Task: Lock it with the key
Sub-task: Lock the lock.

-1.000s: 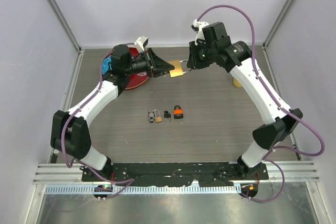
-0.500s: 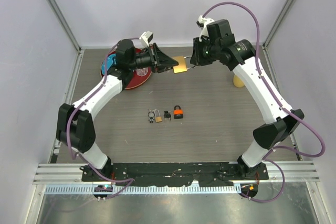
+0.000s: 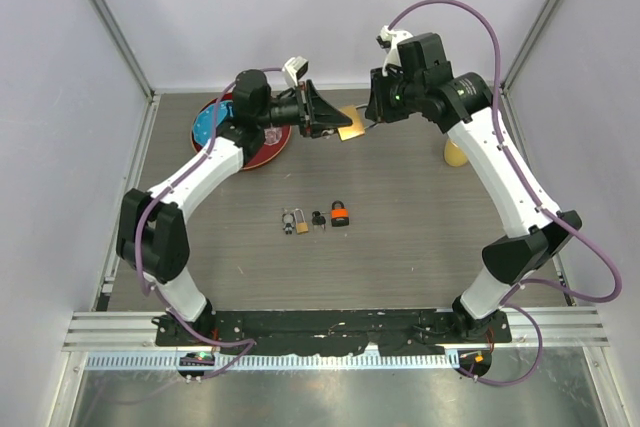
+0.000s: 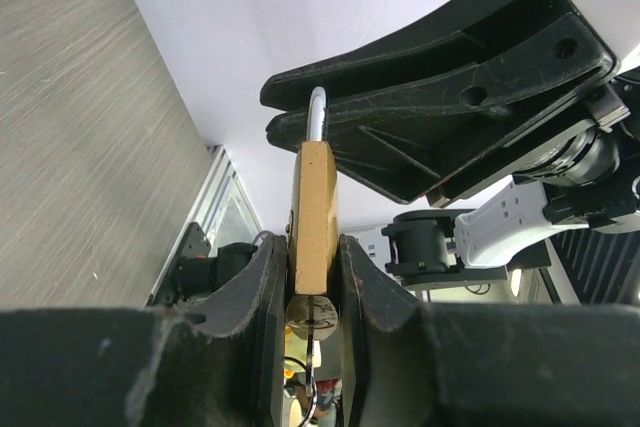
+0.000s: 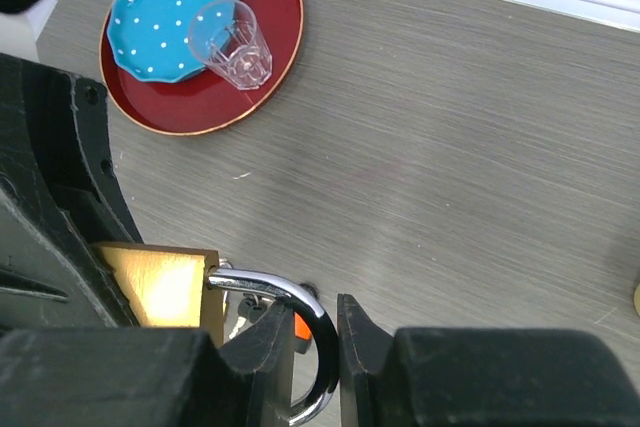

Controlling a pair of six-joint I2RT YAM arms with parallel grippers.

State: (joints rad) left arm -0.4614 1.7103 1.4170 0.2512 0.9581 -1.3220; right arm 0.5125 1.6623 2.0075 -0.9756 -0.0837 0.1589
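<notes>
Both arms have lifted the brass padlock (image 3: pixel 349 126) up and back, off the counter (image 3: pixel 420 247). Left fingers (image 4: pixel 262 287) clamp its body and right fingers (image 5: pixel 362 332) pinch the shackle (image 5: pixel 285 287). What looks like the key (image 3: pixel 318 218) is in the bottom of the padlock, hanging between the left fingers.

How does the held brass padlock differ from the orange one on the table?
The brass padlock looks bigger and is held in the air, left gripper on its body, right gripper on its shackle; the orange padlock is smaller and lies untouched on the table. Both are padlocks.
</notes>
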